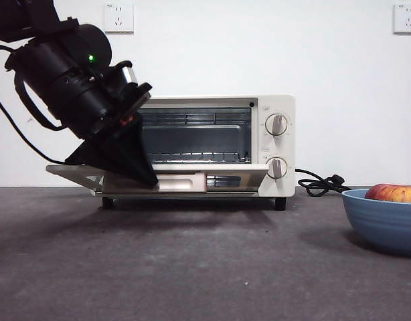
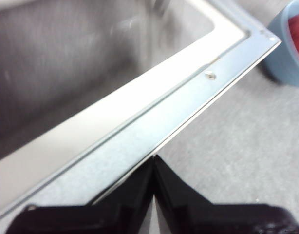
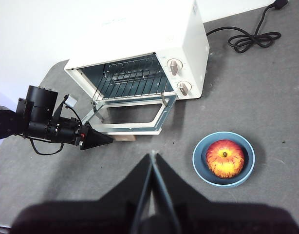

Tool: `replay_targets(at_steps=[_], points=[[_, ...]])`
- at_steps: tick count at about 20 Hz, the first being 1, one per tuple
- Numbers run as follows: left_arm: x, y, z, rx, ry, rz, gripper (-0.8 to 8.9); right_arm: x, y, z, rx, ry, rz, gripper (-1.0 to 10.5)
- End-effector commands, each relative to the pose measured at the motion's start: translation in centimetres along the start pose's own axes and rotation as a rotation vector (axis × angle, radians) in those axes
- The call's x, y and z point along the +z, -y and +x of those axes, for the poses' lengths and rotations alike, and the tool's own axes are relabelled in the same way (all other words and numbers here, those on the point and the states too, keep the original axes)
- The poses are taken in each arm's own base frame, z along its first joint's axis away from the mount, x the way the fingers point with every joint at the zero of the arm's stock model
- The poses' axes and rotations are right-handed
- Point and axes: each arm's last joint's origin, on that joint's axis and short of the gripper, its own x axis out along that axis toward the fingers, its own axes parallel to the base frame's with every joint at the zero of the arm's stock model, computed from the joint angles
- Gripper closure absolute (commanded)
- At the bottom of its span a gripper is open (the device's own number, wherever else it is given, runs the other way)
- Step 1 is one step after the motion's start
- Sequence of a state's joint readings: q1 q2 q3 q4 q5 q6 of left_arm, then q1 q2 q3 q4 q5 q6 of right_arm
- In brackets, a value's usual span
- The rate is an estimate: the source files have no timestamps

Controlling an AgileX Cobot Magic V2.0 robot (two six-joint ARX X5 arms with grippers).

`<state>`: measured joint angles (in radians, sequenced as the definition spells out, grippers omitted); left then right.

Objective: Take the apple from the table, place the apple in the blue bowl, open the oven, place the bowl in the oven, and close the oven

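Observation:
The cream-white oven [image 1: 276, 107] stands open, its door [image 1: 225, 175] folded down almost flat. My left gripper [image 1: 150, 180] is shut, its tip against the door's front edge next to the beige handle [image 1: 183, 182]; its wrist view shows the jaws [image 2: 153, 163] meeting under the door's metal frame [image 2: 188, 107]. The red apple [image 3: 226, 158] lies in the blue bowl [image 3: 200, 168] on the table, right of the oven [image 3: 140, 34]. My right gripper [image 3: 152, 158] hangs shut high above the table, apart from everything.
A black power cord [image 1: 319, 184] coils on the table behind the oven's right side. Two wall sockets [image 1: 118, 17] sit high on the white wall. Grey table [image 1: 192, 267] stretches in front of the oven and bowl [image 1: 386, 224].

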<state>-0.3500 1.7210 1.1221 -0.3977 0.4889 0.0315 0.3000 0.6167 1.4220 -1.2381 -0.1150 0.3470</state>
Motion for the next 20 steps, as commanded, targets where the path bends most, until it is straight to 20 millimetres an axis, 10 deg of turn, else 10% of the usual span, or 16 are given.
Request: replay_targets(at_steps=[1,20], points=[[1.3,-0.7,-0.2,0.081,0.092,0.021,8.19,0.0,0.0,-0.1,-0.001,0.006,-0.011,9.5],[-0.9,-0.5,0.1,0.09,-0.101,0.068,8.19,-0.6,0.3,0.4,-0.059,-0.083,0.0,9.5]])
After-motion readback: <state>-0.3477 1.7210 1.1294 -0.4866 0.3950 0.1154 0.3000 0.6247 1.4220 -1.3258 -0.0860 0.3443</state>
